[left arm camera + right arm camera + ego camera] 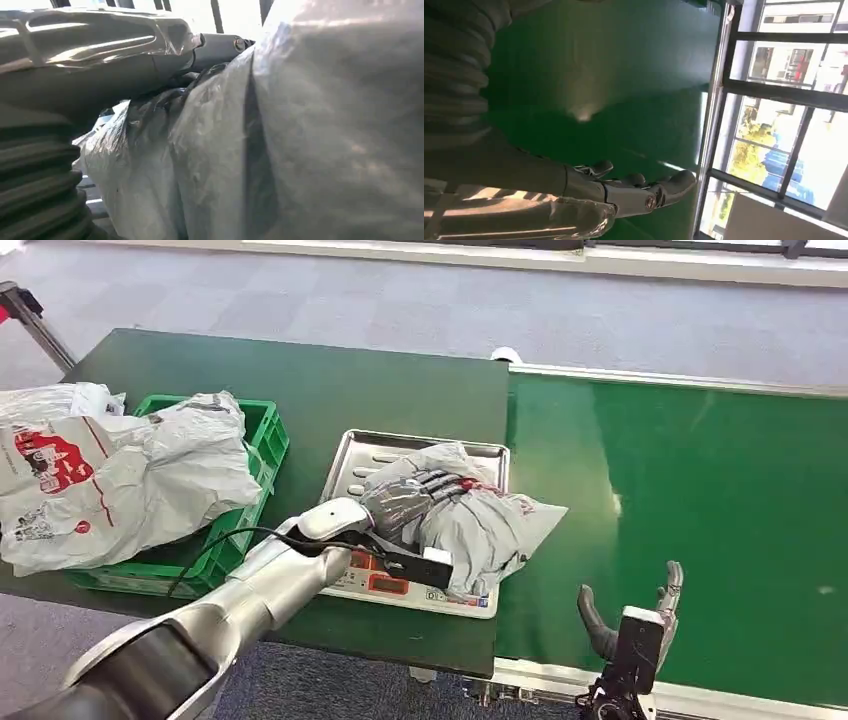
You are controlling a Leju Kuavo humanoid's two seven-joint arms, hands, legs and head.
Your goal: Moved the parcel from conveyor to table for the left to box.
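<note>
My left hand (398, 502) is open on 1 grey parcel (490, 525) lying on scale tray (362, 452), table (330, 380). Right hand (634, 625) over conveyor (700, 490), fingers apart, holding nothing. 1 green crate (262, 435), 2 bags (130, 475); red print unreadable

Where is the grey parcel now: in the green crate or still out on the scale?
Out. The grey parcel lies on the scale beside the green crate, with the left hand open on it; the right hand hangs empty.

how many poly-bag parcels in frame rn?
3, possibly more hidden. One grey parcel on the scale tray under the left hand; two white parcels piled over the green crate, one right, one left.
</note>
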